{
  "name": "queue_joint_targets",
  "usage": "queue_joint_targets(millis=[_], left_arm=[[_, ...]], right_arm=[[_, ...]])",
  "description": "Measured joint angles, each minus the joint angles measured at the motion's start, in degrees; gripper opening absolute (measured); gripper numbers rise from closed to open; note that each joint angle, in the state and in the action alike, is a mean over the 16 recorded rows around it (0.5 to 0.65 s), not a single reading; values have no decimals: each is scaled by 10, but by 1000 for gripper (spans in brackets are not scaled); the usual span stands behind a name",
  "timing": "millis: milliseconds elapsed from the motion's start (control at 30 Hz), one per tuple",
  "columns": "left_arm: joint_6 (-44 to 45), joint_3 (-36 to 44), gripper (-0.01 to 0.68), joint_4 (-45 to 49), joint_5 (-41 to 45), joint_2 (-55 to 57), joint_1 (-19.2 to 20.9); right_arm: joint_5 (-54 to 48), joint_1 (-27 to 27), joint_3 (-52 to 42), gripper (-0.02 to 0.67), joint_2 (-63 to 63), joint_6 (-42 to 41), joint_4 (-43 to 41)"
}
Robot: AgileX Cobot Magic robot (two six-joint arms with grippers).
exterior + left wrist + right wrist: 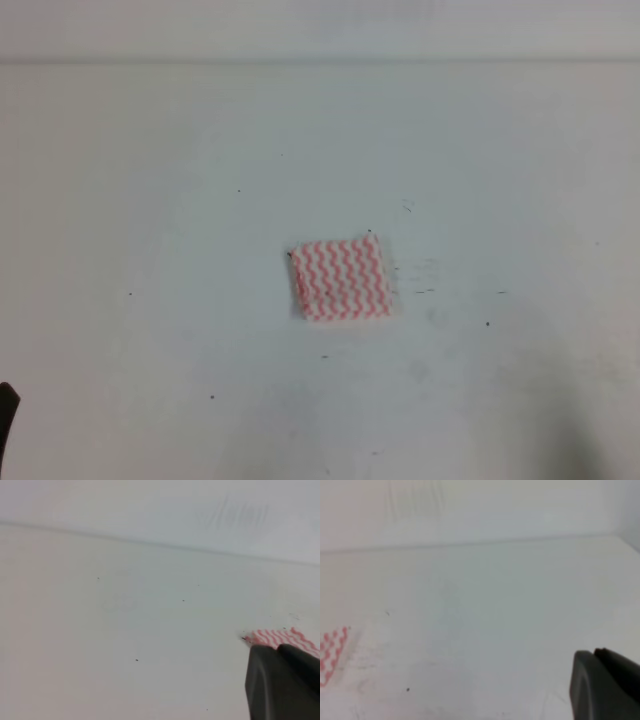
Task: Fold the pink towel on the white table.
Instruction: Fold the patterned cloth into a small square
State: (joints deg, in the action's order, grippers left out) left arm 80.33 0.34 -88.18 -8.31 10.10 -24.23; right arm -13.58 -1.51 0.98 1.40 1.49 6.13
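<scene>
Pink towel (341, 279) lies folded on white table (150, 200); both grippers' openings cropped, state unclear.

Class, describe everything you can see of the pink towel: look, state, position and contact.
The pink towel is thin cloth with pink-and-white wavy zigzag stripes. It lies flat as a small, compact, roughly square shape, slightly rotated, near the middle of the white table. Only the table touches it; no gripper holds it. Each wrist view shows just a corner of it.

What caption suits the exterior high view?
Small folded pink-and-white zigzag towel lying alone near the middle of the large white table.
</scene>
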Motion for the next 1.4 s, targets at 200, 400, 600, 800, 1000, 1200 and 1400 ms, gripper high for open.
queue_joint_targets(millis=[200,400,600,800,1000,1200,1400], left_arm=[[0,0,-1,0,0,-1,0],[0,0,-1,-1,0,0,0],[0,0,-1,-1,0,0,0],[0,1,-1,0,0,1,0],[0,1,-1,0,-4,1,0],[-3,1,-1,12,-27,1,0],[-84,0,-1,137,-28,-6,17]], right_arm=[[-6,0,-16,-18,0,0,4],[-19,1,-16,-18,-1,-1,7],[-26,1,-17,-18,-1,0,6],[-25,1,-18,-18,0,0,6],[-23,1,-21,-18,2,0,6],[-23,1,-21,-18,2,0,6],[-23,1,-21,-18,2,0,6]])
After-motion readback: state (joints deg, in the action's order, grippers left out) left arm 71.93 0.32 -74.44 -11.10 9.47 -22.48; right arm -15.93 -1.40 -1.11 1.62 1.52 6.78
